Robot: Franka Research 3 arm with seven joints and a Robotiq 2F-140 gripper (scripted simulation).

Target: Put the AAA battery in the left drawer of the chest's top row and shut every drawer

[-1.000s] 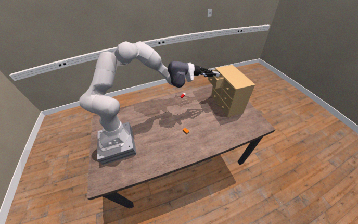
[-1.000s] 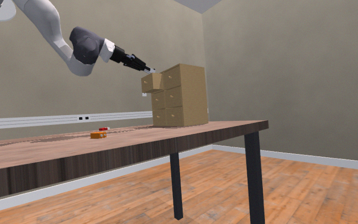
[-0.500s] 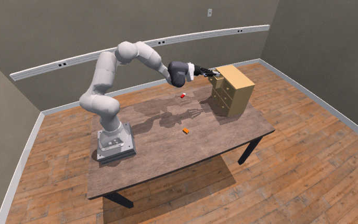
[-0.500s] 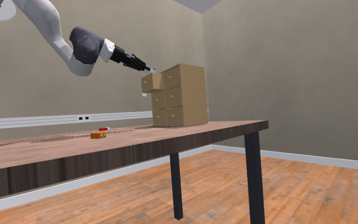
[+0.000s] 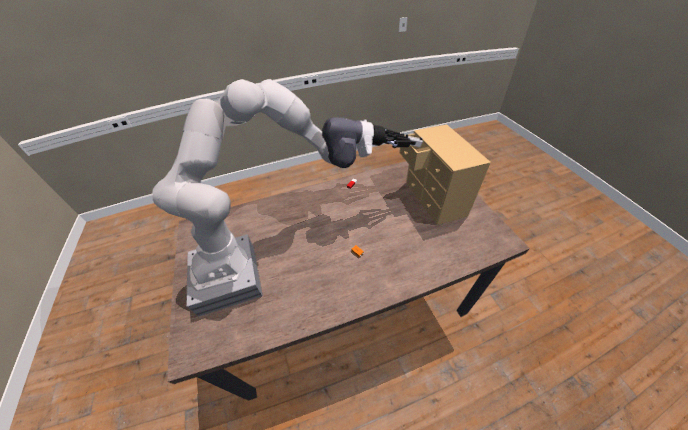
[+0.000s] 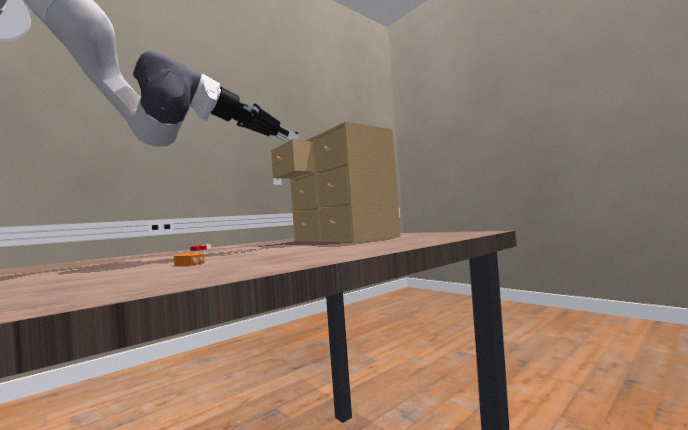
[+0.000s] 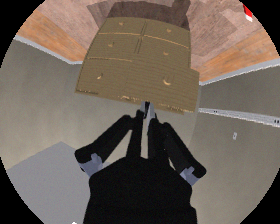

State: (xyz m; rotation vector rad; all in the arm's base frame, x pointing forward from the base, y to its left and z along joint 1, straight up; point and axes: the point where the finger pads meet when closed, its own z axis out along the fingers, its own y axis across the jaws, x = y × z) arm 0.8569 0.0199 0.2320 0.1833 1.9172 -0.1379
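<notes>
The tan chest (image 5: 445,170) stands at the far right of the table, also seen in the exterior view (image 6: 344,181). Its top-left drawer (image 6: 292,157) is pulled partway out; the other drawers are shut. My gripper (image 6: 288,133) reaches out level, its tips just above the open drawer's rim (image 5: 415,153). The fingers are shut on a thin pale thing, the AAA battery, which is mostly hidden between them. The wrist view shows the chest top (image 7: 140,70) just beyond the fingertips.
A small red and white item (image 5: 351,183) lies on the table left of the chest. A small orange block (image 5: 357,251) lies nearer the table's middle. The arm's base (image 5: 222,275) stands at the left end.
</notes>
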